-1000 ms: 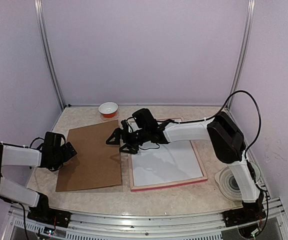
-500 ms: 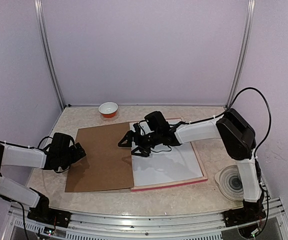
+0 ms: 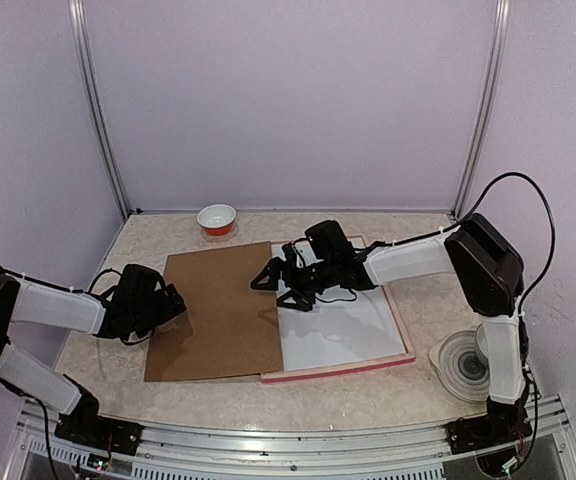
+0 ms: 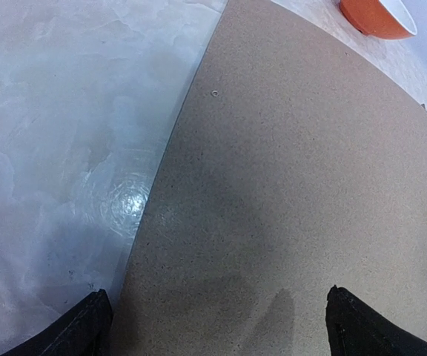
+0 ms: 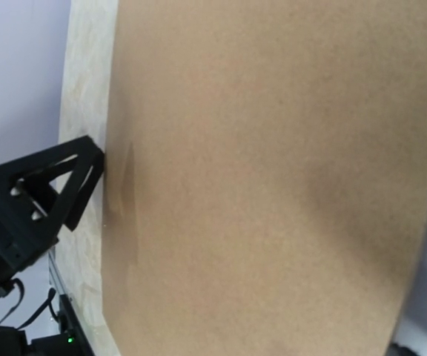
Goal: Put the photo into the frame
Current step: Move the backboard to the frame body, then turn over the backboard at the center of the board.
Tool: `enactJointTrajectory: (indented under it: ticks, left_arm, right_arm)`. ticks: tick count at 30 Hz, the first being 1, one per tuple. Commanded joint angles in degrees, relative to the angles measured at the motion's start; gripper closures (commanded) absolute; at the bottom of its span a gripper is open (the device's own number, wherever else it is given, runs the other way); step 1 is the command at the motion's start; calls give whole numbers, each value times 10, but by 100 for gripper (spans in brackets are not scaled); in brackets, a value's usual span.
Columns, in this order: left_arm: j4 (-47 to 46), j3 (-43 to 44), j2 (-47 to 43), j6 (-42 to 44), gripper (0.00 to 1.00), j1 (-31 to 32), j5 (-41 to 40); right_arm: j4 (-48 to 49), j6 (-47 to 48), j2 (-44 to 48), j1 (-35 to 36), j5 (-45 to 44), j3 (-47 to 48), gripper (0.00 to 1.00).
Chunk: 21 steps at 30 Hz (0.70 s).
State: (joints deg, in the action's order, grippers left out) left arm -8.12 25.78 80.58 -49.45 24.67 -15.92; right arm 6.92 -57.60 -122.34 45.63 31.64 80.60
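Note:
The pink frame point(image 3: 340, 369) lies flat right of centre with a white sheet point(image 3: 343, 330) inside it. The photo's red print is hidden. A brown backing board point(image 3: 218, 305) lies left of it, its right edge overlapping the frame's left side. My left gripper point(image 3: 171, 304) is open and low at the board's left edge; in its wrist view the board point(image 4: 302, 185) spans the space between the black fingertips point(image 4: 76, 332). My right gripper point(image 3: 276, 288) stands open over the board's right edge. The board point(image 5: 273, 178) fills the right wrist view, where the left gripper point(image 5: 58, 189) touches the board's far edge.
An orange bowl point(image 3: 216, 217) with a white inside sits at the back left, also in the left wrist view as the bowl point(image 4: 376, 18). A round white disc point(image 3: 462, 364) lies at the front right, beside the right arm's base.
The board has slid right until it overlaps the frame's left side. My left gripper followed at its left edge, and my right gripper drew back to the right.

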Motion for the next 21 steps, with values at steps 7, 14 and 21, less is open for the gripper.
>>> enactJointTrajectory:
  ticks: [7, 14, 21]
  left_arm:
    - [-3, 3, 14, -26, 1, 19, 49]
    - [5, 11, 17, -17, 1, 18, 42]
    - [-9, 4, 27, -19, 1, 18, 47]
  right_arm:
    - [-20, 21, 11, -3, 3, -4, 1]
    - [-46, 28, 4, -4, -5, 1, 1]
    - [-48, 32, 4, -5, 1, 4, 1]
